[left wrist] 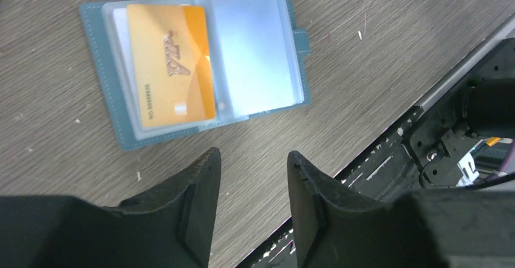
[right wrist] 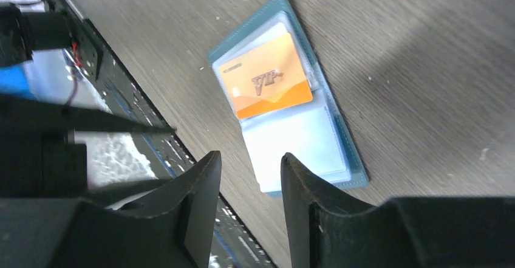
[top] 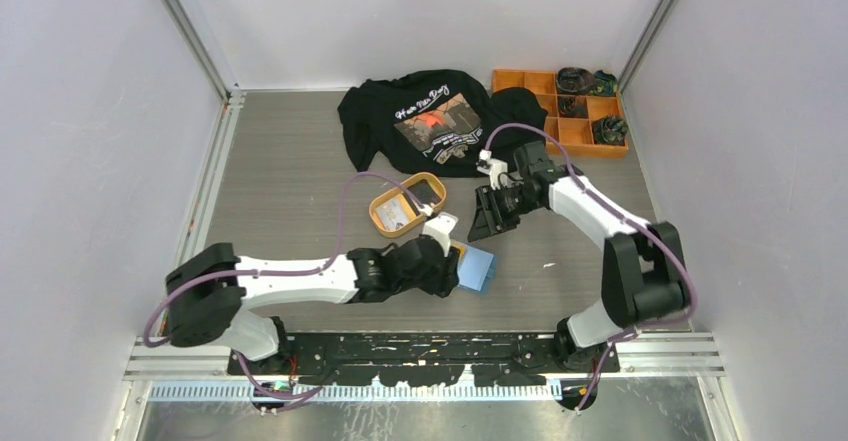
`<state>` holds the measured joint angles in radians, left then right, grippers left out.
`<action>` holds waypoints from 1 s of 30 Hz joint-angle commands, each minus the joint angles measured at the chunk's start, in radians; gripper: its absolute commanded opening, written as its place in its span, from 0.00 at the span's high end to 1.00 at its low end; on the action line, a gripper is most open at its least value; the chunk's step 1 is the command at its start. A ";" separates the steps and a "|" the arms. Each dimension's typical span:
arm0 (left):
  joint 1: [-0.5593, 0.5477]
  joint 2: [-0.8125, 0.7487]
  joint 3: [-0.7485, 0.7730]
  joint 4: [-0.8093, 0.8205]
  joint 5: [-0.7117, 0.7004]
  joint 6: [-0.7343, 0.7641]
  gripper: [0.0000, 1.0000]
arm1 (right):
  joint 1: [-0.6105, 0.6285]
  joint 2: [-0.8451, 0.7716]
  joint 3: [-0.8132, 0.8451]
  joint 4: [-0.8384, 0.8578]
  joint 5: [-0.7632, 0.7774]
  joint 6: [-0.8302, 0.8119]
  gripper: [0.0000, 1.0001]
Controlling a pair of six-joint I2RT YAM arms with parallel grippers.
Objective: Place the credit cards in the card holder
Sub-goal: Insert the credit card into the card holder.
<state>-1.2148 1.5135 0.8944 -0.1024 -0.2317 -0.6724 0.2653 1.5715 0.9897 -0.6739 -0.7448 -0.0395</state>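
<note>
I have the holder [top: 480, 269] lying open on the table [top: 290, 191], toward the near middle, between the two grippers. The left gripper [top: 452, 264] is just beside it, on the side of its own arm. The right gripper [top: 490, 217] hovers on the far side, tilted down toward it.

From the left wrist I look straight onto the open holder: teal cover flat on the wood, clear sleeves up, snap tab [left wrist: 302, 40] sticking out at one edge. An orange card [left wrist: 173, 67] sits on one page. It looks tucked under the clear sleeve, but I cannot tell whether it is pushed fully home. The other page shows only pale blue sleeve. The left fingers [left wrist: 200, 183] stand moderately apart with bare table showing in the gap, so nothing is held and they are clear of the holder.

The right wrist shows much the same from the opposite side — the holder below and ahead, the orange card on the page farther from the table's front rail. Here too the fingers [right wrist: 200, 189] are parted by a middling gap, and I see table and a corner of the holder between them.

The tray [top: 373, 208] sits beyond the left gripper, apart from the holder, with a light card [top: 396, 216] and a dark card [top: 427, 193] in it. Further back are a black shirt [top: 425, 121] and, beside it at the far right, the box [top: 525, 81].
</note>
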 commanded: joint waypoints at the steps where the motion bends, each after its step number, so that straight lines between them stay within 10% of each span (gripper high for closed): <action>1: 0.053 -0.124 -0.138 0.162 0.000 0.047 0.53 | 0.000 -0.189 -0.036 0.040 -0.026 -0.192 0.54; 11: 0.259 -0.207 -0.373 0.433 0.208 -0.022 0.41 | 0.172 -0.540 -0.314 0.104 -0.058 -1.063 0.64; 19: 0.310 -0.104 -0.329 0.440 0.259 -0.039 0.43 | 0.309 -0.249 -0.176 0.075 0.191 -1.215 0.96; 30: 0.311 0.020 -0.265 0.387 0.215 -0.042 0.49 | 0.360 -0.128 -0.240 0.330 0.404 -1.090 0.99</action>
<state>-0.9081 1.4998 0.5869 0.2649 -0.0109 -0.7071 0.6125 1.4128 0.7525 -0.4713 -0.4263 -1.1599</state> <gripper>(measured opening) 0.519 0.043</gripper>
